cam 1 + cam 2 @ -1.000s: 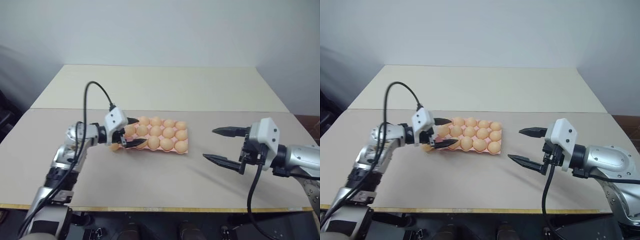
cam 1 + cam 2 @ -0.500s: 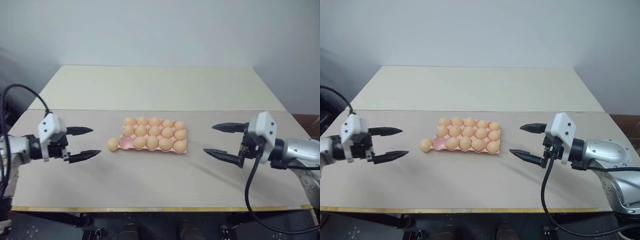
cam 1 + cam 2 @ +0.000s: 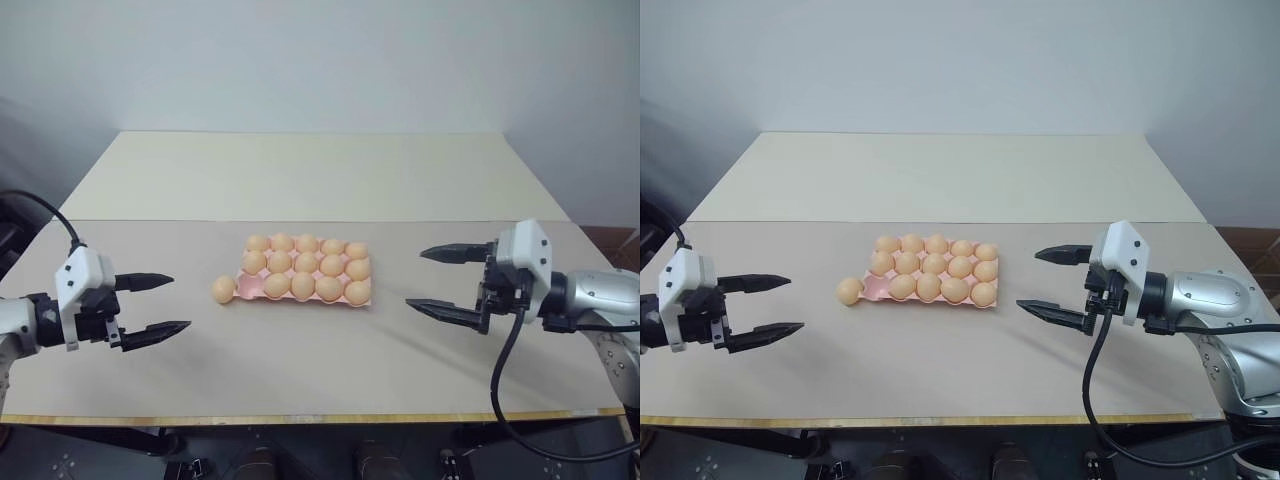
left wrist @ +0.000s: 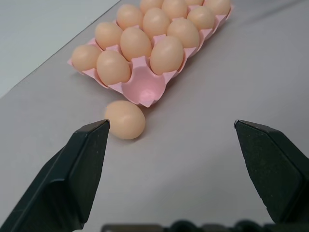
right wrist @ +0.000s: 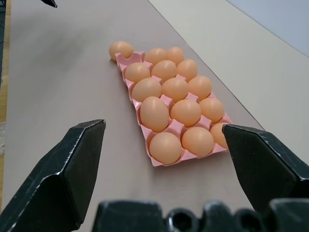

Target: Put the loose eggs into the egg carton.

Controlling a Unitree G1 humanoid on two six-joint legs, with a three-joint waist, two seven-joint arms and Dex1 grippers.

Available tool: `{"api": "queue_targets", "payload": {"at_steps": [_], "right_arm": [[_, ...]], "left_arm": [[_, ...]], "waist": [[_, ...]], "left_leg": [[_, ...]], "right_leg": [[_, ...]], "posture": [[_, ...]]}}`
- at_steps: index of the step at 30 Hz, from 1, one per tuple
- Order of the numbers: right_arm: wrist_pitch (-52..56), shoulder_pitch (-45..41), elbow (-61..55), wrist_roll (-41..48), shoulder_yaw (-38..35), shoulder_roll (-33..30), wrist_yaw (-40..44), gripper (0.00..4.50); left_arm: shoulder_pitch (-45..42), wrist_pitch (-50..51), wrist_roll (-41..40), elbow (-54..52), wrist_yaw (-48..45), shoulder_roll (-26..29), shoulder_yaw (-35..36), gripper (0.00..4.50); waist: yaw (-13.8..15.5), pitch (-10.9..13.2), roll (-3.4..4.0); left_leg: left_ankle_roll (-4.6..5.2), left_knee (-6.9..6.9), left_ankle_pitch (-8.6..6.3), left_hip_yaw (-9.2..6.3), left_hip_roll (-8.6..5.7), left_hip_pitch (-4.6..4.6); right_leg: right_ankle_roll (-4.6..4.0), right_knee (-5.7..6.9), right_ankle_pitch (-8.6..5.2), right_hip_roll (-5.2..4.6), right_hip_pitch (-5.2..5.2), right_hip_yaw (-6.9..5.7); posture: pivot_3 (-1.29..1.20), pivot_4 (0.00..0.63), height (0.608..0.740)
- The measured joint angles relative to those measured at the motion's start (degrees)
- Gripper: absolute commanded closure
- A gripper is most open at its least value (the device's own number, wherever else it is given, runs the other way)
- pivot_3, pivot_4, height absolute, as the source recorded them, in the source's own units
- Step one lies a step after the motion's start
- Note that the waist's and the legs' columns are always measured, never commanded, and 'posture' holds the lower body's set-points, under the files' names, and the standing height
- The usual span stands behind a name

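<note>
Left claw (image 3: 152,306) agape | egg (image 3: 224,289) beside carton (image 3: 302,297) edge | right claw (image 3: 447,279) agape

— Where's the egg carton (image 3: 362,299)?
— Mid-table (image 3: 300,360), fourteen cups holding eggs, the near-left corner cup (image 4: 145,89) bare.
— And the loose egg (image 3: 224,289)?
— On the table just left of that corner. Left gripper (image 3: 155,304) sits well to the left, right gripper (image 3: 444,280) to the carton's right.

You have a grey-beige table (image 3: 300,370) in front of you, its yellowish front edge (image 3: 300,414) showing. A second, paler cream table (image 3: 310,175) butts against its far side, before a plain white wall (image 3: 320,60).
</note>
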Motion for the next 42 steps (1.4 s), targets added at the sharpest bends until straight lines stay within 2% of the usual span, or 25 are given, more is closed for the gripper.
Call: {"api": "queue_targets", "payload": {"at_steps": [2, 7, 14, 21, 27, 38, 42], "right_arm": [[0.0, 0.0, 0.0, 0.0, 0.0, 0.0, 0.0, 0.00], [0.0, 0.1, -0.1, 0.0, 0.1, 0.1, -0.1, 0.00], [0.0, 0.8, -0.7, 0.0, -0.4, 0.0, -0.4, 0.00], [0.6, 1.8, -3.3, 0.1, -1.7, -0.3, -1.8, 0.00], [1.6, 3.0, -5.1, 0.9, -3.3, -0.9, -2.6, 0.00], [2.7, 4.2, -6.3, 2.1, -4.2, -1.4, -3.0, 0.00], [2.7, 4.2, -6.3, 2.2, -4.2, -1.4, -3.4, 0.00]], "left_arm": [[-0.5, -0.4, 0.1, 0.5, 0.2, 0.0, -0.4, 0.01], [-8.1, -5.4, 4.4, 8.4, 1.5, -1.8, -6.2, 0.01], [-23.9, -17.6, 13.4, 28.8, -2.9, -6.0, -19.1, 0.01], [-34.9, -28.4, 20.3, 46.7, -6.3, -11.2, -26.3, 0.01], [-41.9, -34.4, 23.6, 58.2, -7.8, -14.2, -28.5, 0.01], [-47.1, -41.0, 28.4, 69.4, -6.3, -17.2, -29.7, 0.01], [-48.4, -44.0, 29.5, 72.1, -3.1, -18.9, -29.6, 1.24]], "waist": [[0.0, 0.0, 0.00], [0.4, 0.0, 0.00], [0.5, 0.0, 0.00], [0.1, 0.0, -0.01], [0.2, 0.0, -0.01], [0.2, 0.0, -0.02], [0.5, 0.0, -0.02]], "left_leg": [[0.00, 0.00, 0.00, 0.00, 0.00, 0.00], [0.00, 0.00, 0.00, 0.00, -0.02, 0.00], [0.00, 0.00, 0.00, 0.00, -0.05, -0.05], [0.00, 0.00, 0.00, -0.02, -0.06, -0.08], [0.00, 0.01, 0.00, -0.03, -0.08, -0.08], [0.01, 0.02, 0.00, -0.06, -0.09, -0.07], [0.01, 0.02, 0.01, -0.07, -0.10, -0.06]], "right_leg": [[0.00, -0.01, 0.00, 0.00, 0.00, 0.00], [0.00, -0.03, 0.00, -0.01, 0.02, -0.01], [0.00, -0.01, 0.00, 0.00, 0.00, -0.02], [0.01, -0.01, 0.00, 0.01, -0.02, 0.00], [0.01, 0.02, 0.00, 0.00, 0.00, -0.01], [0.02, 0.04, 0.00, -0.01, 0.02, -0.02], [0.03, 0.04, 0.00, -0.01, 0.03, -0.02]], "posture": [[0.00, 0.150, 0.740], [0.00, 0.150, 0.740], [0.00, 0.150, 0.740], [0.00, 0.150, 0.740], [0.00, 0.150, 0.740], [0.00, 0.150, 0.740], [0.00, 0.150, 0.740]]}}
